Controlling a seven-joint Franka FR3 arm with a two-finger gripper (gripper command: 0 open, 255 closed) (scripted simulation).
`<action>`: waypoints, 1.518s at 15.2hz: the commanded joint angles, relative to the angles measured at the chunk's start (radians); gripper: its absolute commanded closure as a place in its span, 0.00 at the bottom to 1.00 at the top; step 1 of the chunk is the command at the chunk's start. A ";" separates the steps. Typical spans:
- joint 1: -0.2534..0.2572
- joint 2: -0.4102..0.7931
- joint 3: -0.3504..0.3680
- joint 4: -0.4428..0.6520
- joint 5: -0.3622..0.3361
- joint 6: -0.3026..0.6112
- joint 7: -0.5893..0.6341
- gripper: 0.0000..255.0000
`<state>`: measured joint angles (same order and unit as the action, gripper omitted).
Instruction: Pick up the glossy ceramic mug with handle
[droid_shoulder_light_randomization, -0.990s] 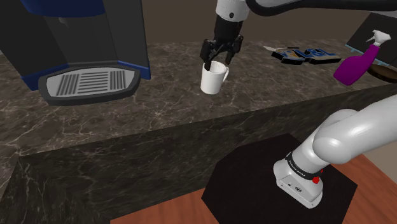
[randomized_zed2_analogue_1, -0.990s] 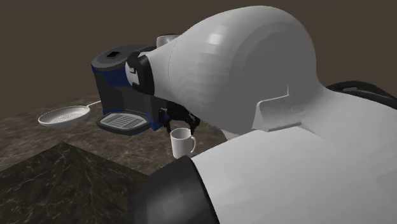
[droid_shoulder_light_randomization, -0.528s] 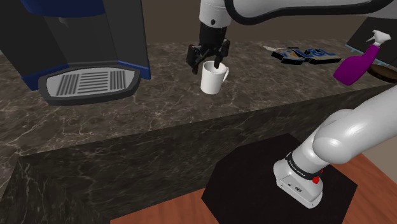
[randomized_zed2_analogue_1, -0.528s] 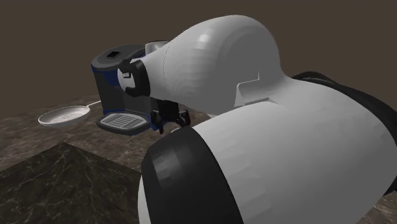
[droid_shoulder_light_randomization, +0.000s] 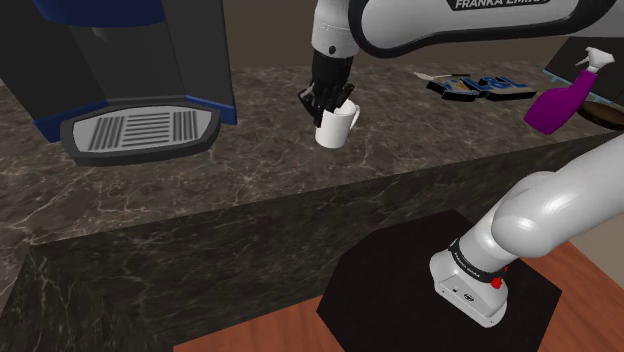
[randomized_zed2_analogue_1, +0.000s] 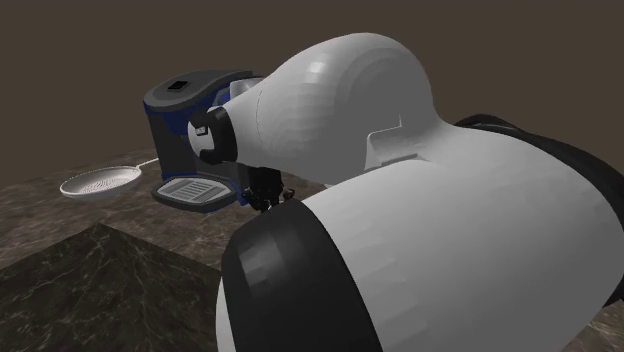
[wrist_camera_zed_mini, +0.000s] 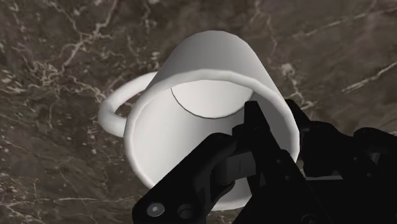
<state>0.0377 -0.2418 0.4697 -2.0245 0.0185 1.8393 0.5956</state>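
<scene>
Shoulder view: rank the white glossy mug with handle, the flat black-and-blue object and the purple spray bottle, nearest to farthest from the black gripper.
1. White glossy mug with handle, right under the black gripper, at its rim.
2. Flat black-and-blue object, off toward the view's right.
3. Purple spray bottle, farthest right.

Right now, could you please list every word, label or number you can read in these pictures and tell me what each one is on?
"FRANKA EMI": white capitals, partly cut off at the shoulder view's top edge, on the arm.
Blue-and-white marks on the flat dark items on the counter: too small to read.
White mug, coffee machine, purple spray bottle: no text shows.
</scene>
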 joint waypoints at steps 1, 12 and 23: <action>0.000 0.000 0.000 -0.001 0.000 0.001 0.000 1.00; -0.002 0.003 -0.003 0.069 -0.002 -0.066 -0.003 1.00; -0.007 0.023 -0.004 0.225 -0.011 -0.204 -0.005 1.00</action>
<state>0.0310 -0.2197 0.4660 -1.8090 0.0077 1.6444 0.5913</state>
